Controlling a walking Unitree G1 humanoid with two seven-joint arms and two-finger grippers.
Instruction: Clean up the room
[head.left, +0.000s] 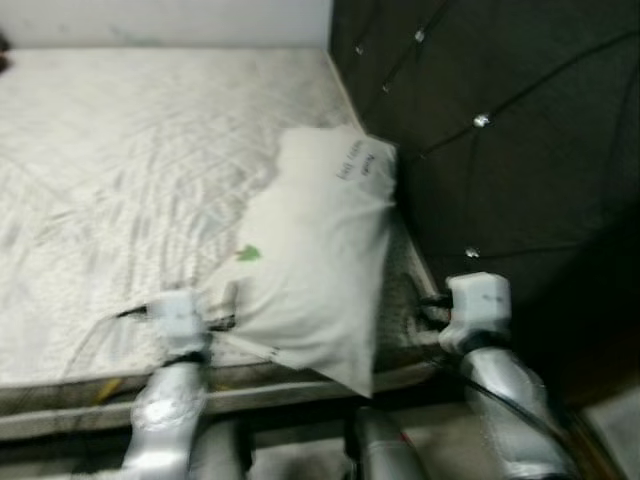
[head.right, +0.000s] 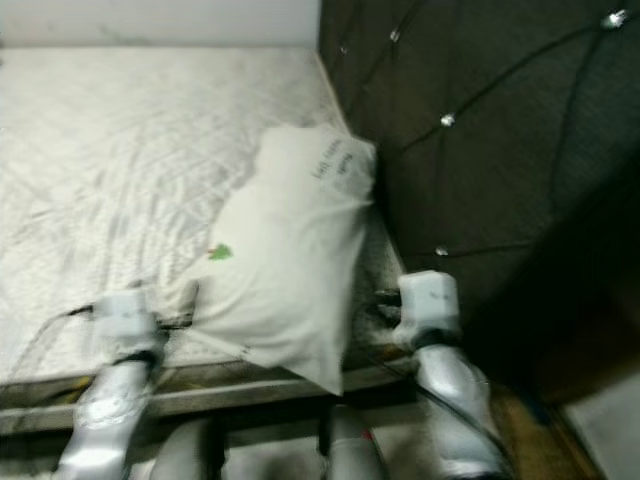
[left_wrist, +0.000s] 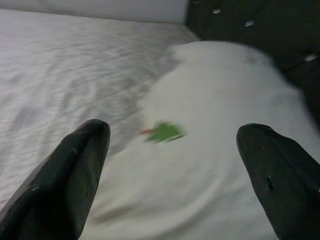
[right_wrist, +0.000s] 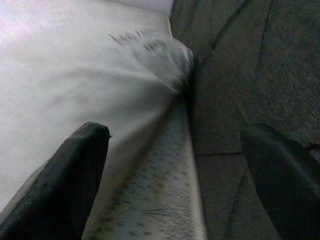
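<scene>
The pillow (head.left: 320, 255) lies on the bed (head.left: 120, 180) against the dark headboard (head.left: 520, 150), its long axis running from the near bed edge up and away towards the corner. My left end effector (left_wrist: 172, 165) is spread wide with nothing in it, at the pillow's near left corner, the green mark (left_wrist: 164, 132) straight ahead. My right end effector (right_wrist: 172, 170), also wide and empty, points into the gap between pillow and headboard. The left looks nearer, so I judge it leads.
</scene>
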